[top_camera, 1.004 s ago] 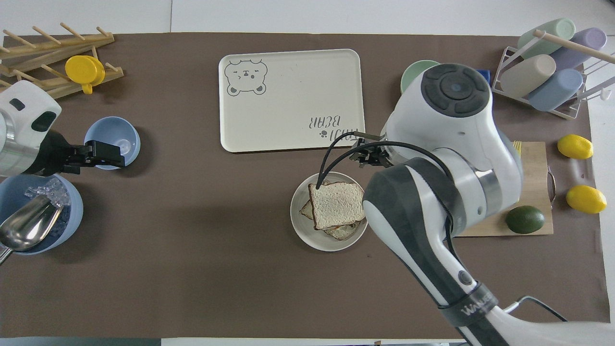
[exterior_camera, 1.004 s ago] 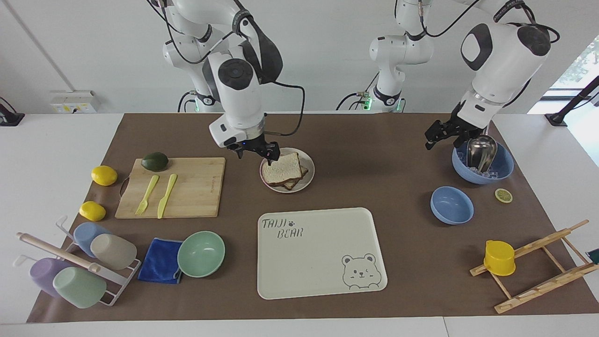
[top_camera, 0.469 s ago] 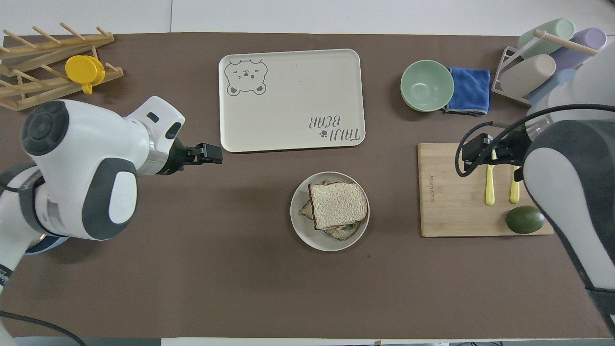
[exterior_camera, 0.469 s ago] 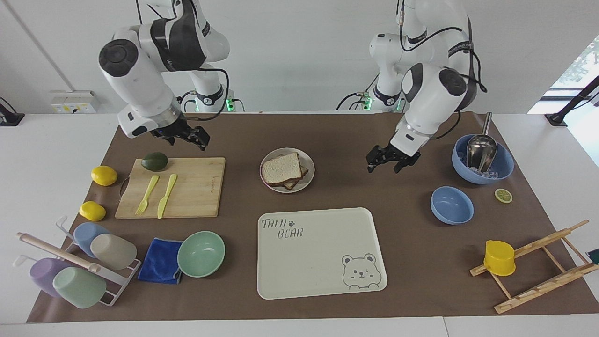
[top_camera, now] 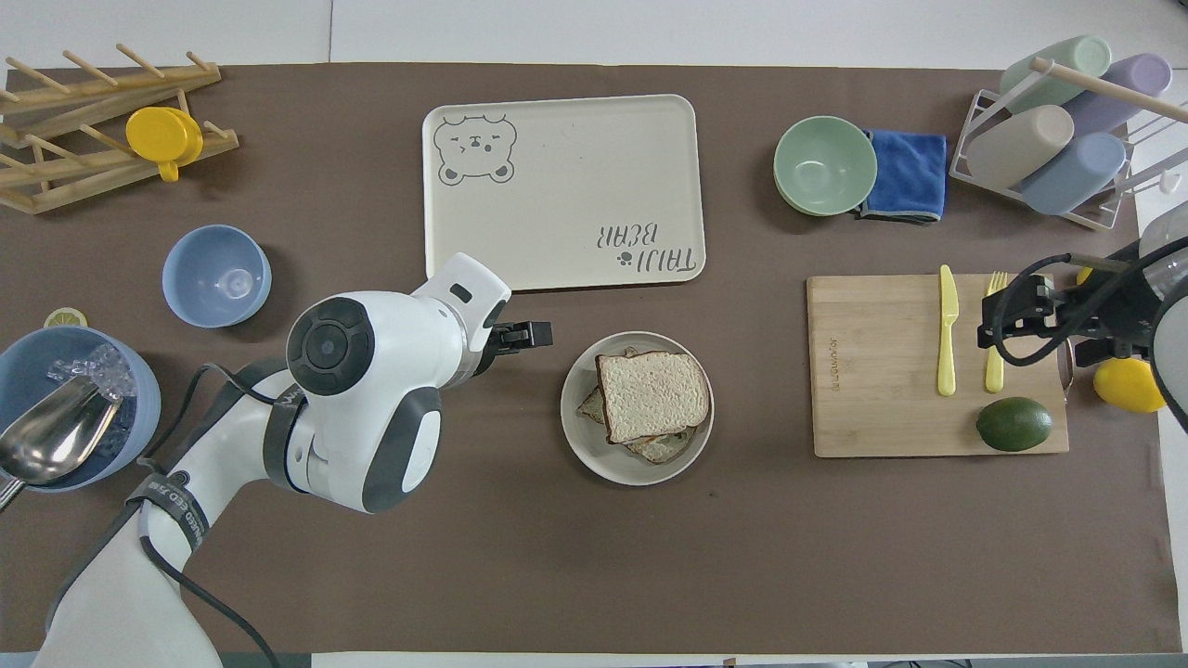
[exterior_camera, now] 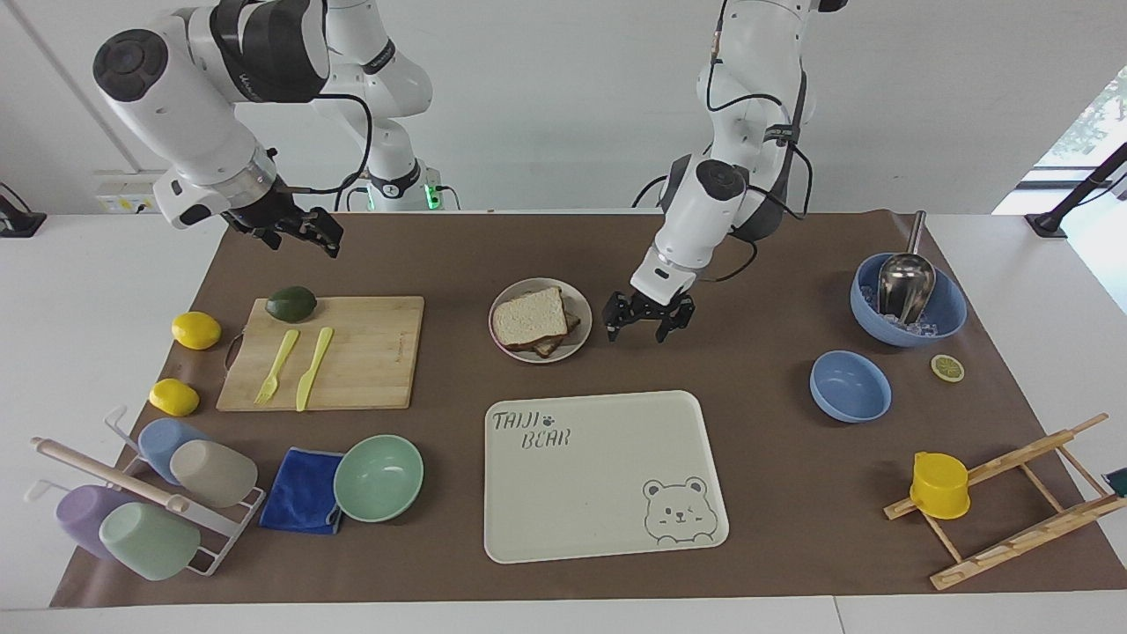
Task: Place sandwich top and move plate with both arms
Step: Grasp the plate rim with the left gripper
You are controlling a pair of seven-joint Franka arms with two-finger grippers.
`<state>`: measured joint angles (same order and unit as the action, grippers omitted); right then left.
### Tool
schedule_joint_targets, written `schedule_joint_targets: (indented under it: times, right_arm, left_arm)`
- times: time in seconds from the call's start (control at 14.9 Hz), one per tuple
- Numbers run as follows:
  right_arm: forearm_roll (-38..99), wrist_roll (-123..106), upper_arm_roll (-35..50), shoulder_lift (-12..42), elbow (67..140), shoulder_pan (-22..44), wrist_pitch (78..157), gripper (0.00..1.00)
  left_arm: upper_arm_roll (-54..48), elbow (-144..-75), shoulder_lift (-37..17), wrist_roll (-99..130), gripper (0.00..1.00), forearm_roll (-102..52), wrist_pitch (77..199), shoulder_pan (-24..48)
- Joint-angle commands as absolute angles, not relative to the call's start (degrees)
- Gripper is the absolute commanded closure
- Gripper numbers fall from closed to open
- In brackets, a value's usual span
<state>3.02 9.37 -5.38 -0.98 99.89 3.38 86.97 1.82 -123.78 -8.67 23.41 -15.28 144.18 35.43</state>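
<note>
Jaws on both grippers are spread wide and holding nothing. Left gripper (exterior_camera: pixel 649 321) hangs low just beside the plate (exterior_camera: pixel 578 340), on the left arm's end of it, not touching as far as I can tell. Sandwich top (exterior_camera: pixel 529 318) already sits on the stack on that plate, mid-bench, nearer to the robots than the bear tray (exterior_camera: pixel 607 528). So the left arm is way closer, wrist bent down, fingers pointing at the bench. Right gripper (exterior_camera: pixel 299 231) is up high over the bench near the cutting board (exterior_camera: pixel 370 352), well apart from the plate, looks like it's waiting.
</note>
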Motion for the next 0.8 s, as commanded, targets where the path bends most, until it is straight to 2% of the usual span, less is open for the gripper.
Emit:
schedule_joint_targets:
  times: [0.0,0.2,0.33,0.54,0.74]
  right_arm:
    - [1.7,6.8,-5.7,0.7,99.8,3.8,88.3,0.00]
    - [-0.3,4.0,-5.9,2.8,96.3,3.8,87.1,0.00]
    - [0.5,0.9,-6.1,2.7,96.3,2.3,86.4,0.00]
    - [0.6,0.1,-6.1,2.2,96.8,0.8,86.2,0.00]
    - [0.6,-0.5,-6.1,2.1,96.9,0.5,86.2,0.00]
  left_arm:
    - [2.8,-124.9,-9.6,22.9,0.00,-16.1,145.8,38.5]
    - [2.7,-125.8,-9.4,20.9,0.00,-16.0,144.4,39.0]
    - [2.5,-125.7,-9.2,15.2,0.00,-17.6,140.9,38.1]
    - [2.8,-124.9,-9.2,5.6,0.00,-28.8,136.9,37.3]
    - [2.8,-124.9,-9.1,5.4,0.00,-29.6,136.4,37.1]
